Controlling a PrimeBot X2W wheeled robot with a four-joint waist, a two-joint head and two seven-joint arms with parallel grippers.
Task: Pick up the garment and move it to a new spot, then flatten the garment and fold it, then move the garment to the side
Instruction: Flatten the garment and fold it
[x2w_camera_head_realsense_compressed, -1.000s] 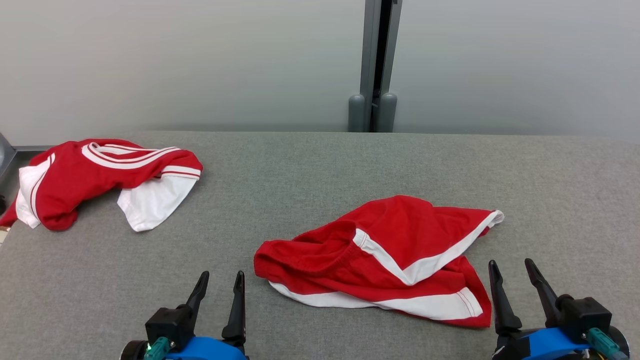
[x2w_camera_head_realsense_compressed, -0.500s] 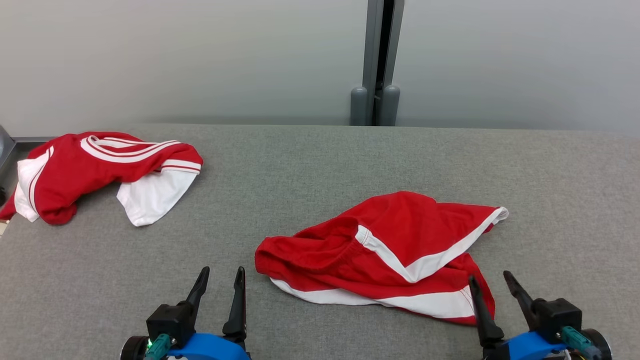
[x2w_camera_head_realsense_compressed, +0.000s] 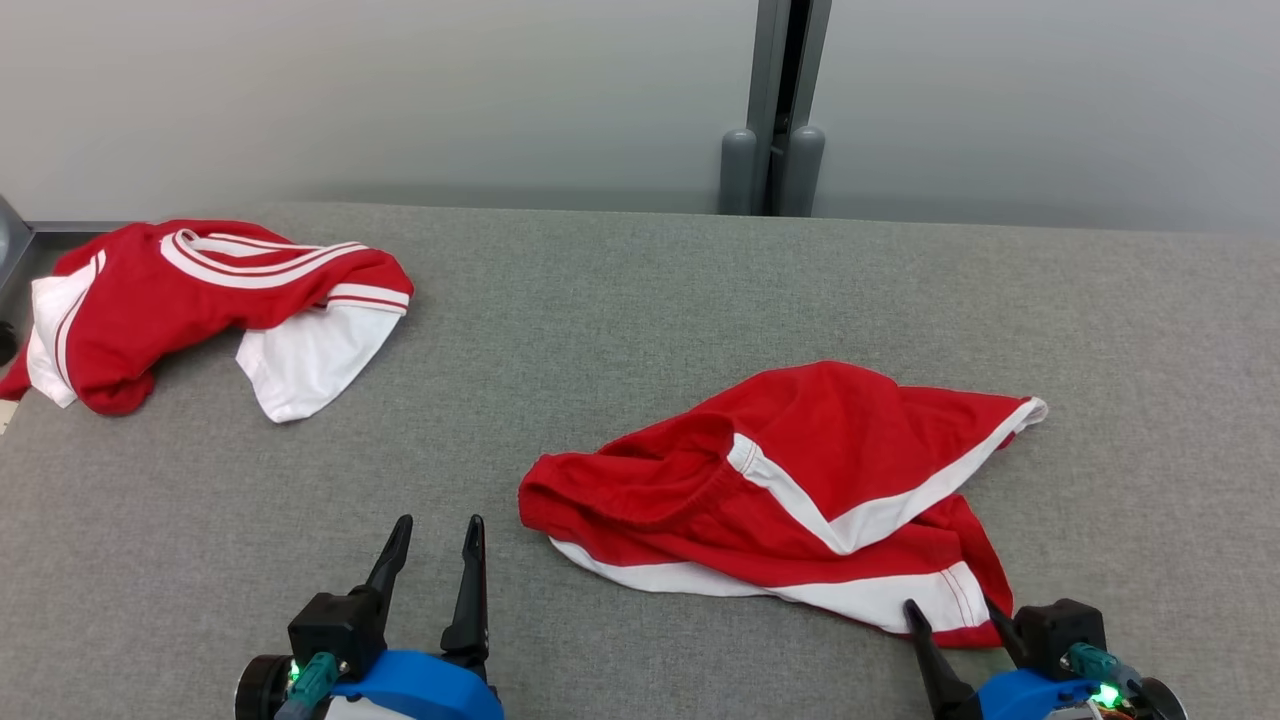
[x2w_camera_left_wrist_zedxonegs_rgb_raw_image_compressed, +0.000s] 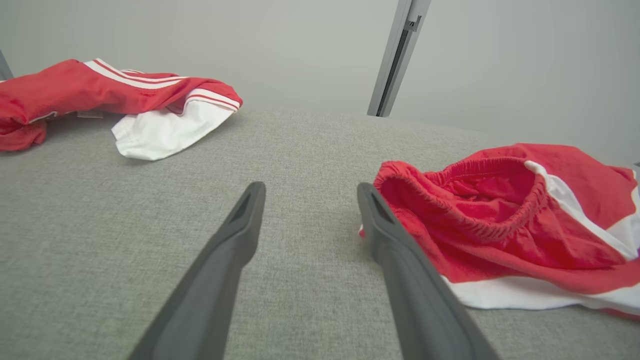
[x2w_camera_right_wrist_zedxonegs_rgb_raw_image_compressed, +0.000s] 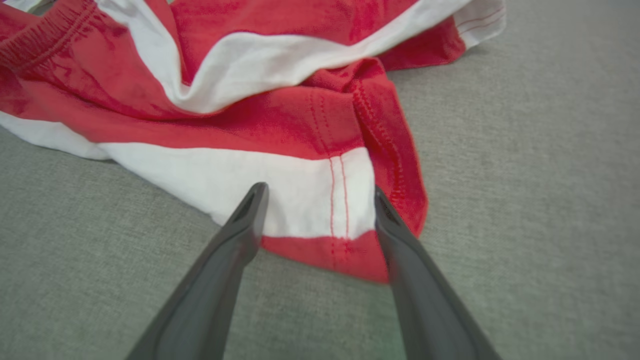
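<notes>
The garment (x2w_camera_head_realsense_compressed: 800, 480) is a pair of red shorts with white bands, lying crumpled right of the table's middle. Its elastic waistband opens toward the left (x2w_camera_left_wrist_zedxonegs_rgb_raw_image_compressed: 500, 215). My right gripper (x2w_camera_head_realsense_compressed: 950, 605) is open at the shorts' near right corner. In the right wrist view its two fingers straddle the white hem band (x2w_camera_right_wrist_zedxonegs_rgb_raw_image_compressed: 300, 195), and the right gripper (x2w_camera_right_wrist_zedxonegs_rgb_raw_image_compressed: 317, 192) holds nothing. My left gripper (x2w_camera_head_realsense_compressed: 435, 530) is open over bare table, just left of the waistband. In the left wrist view the left gripper (x2w_camera_left_wrist_zedxonegs_rgb_raw_image_compressed: 310, 190) has nothing between its fingers.
A second red and white garment (x2w_camera_head_realsense_compressed: 190, 310) lies bunched at the table's far left corner, also seen from the left wrist (x2w_camera_left_wrist_zedxonegs_rgb_raw_image_compressed: 125, 95). The grey fabric-covered table (x2w_camera_head_realsense_compressed: 640, 300) ends at a pale wall with a grey upright post (x2w_camera_head_realsense_compressed: 780, 110).
The head camera has shifted, sliding the scene. My right gripper has moved left and toward the shorts' near right corner, still open. The left gripper has hardly moved.
</notes>
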